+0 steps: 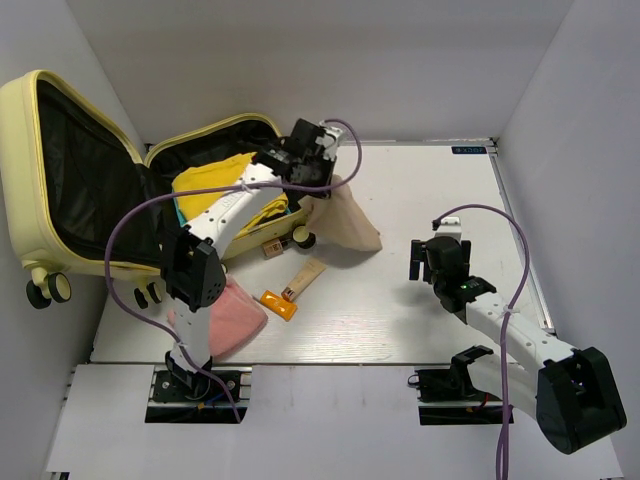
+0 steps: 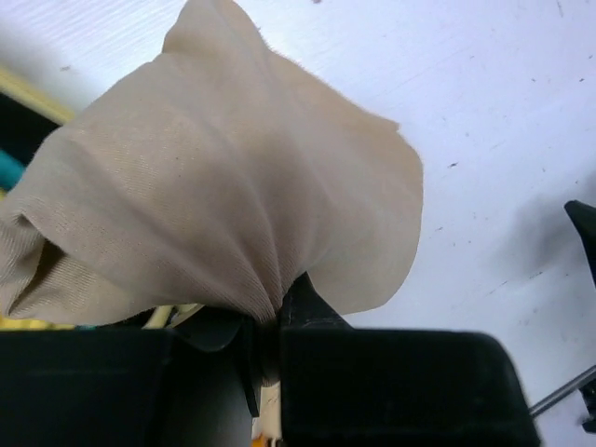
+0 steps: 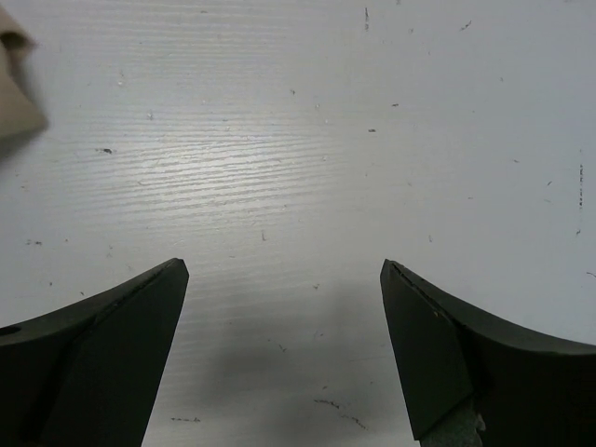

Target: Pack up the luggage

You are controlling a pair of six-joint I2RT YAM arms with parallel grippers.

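Luggage [image 1: 90,180]: laid open at the table's [image 1: 430,190] far left, yellow cloth [image 1: 215,172] packed inside. Beige cloth [image 2: 223,186]: pinched by the nearly closed left gripper [image 1: 322,165] beside the rim, not yet stowed. Right gripper [image 3: 284,345]: spread wide, nothing held. Pink cloth [image 1: 238,312] and orange item [image 1: 279,304]: judged unpacked.

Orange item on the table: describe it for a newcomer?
Start at the open pale yellow hard-shell suitcase on the left. In front of it, between a pink cloth and a slim tan stick, lies the small orange block, the only orange thing.
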